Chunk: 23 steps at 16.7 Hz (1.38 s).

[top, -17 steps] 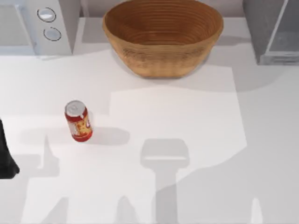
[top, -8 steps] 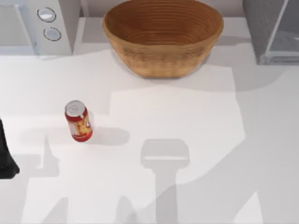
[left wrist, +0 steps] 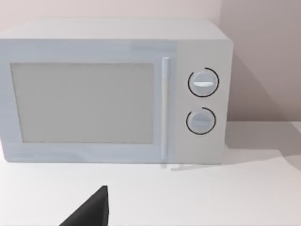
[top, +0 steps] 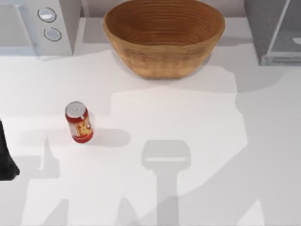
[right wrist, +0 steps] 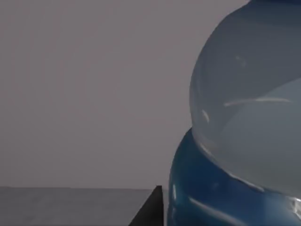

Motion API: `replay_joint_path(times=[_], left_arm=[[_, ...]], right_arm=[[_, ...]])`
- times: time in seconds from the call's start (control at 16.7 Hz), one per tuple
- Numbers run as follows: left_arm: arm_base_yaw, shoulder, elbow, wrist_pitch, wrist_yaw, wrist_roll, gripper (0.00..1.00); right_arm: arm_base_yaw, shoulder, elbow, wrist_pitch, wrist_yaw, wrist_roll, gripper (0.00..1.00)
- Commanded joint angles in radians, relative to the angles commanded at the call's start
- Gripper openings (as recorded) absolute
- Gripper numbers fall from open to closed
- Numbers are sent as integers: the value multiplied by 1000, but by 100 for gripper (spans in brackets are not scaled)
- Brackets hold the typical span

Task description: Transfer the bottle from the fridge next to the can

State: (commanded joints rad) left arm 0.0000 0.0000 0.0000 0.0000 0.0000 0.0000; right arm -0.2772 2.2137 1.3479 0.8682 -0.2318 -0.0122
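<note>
Top view. You have the short red drink can (top: pixel 78 122) with silver top and yellow-orange graphics standing upright on the white table (top: pixel 197 141), towards the left side and well apart from everything else. The large grey boxy fridge (top: pixel 275 30) with its pale translucent door panel sits at the far right corner; the door appears swung open, though you cannot see what is inside from here. A wide woven brown basket (top: pixel 163 35) stands at the far middle, and a white microwave (top: pixel 37 26) with two round knobs at the far left corner. A dark part of your left arm (top: pixel 5 157) rests at the left edge, level with the can and just nearer you; its gripper is only partly in frame.

Left wrist view. You look straight at the white microwave's (left wrist: pixel 113 92) closed door and knobs. One dark fingertip (left wrist: pixel 91 212) of the left gripper juts in at the edge; whether the jaws are open or closed cannot be told. This arm looks parked.

Right wrist view. The small clear plastic bottle (right wrist: pixel 244 136) with its blue label band looms right against the camera, upright, long axis vertical, against the fridge's grey inner wall (right wrist: pixel 84 94). A dark finger edge (right wrist: pixel 148 209) sits just beside the label. Whether the right gripper has closed on the bottle cannot be told. Judged from this, the right arm is the nearer one, reaching into the fridge, and the bottle must travel across the table leftward to the can.
</note>
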Motion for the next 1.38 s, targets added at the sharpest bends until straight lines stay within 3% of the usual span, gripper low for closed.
replay_joint_path(times=[0.54,1.02,1.2,1.38], left_arm=[[0,0,0,0,0,0,100],[0,0,0,0,0,0,100],[0,0,0,0,0,0,100],[0,0,0,0,0,0,100]], right_arm=[[-69,-289,-516,195,-78,2,0],[-75,-334,-579,229,-91,4,0],[-24,-328,-561,246,-31,4,0],[101,-302,-533,272,100,5,0]])
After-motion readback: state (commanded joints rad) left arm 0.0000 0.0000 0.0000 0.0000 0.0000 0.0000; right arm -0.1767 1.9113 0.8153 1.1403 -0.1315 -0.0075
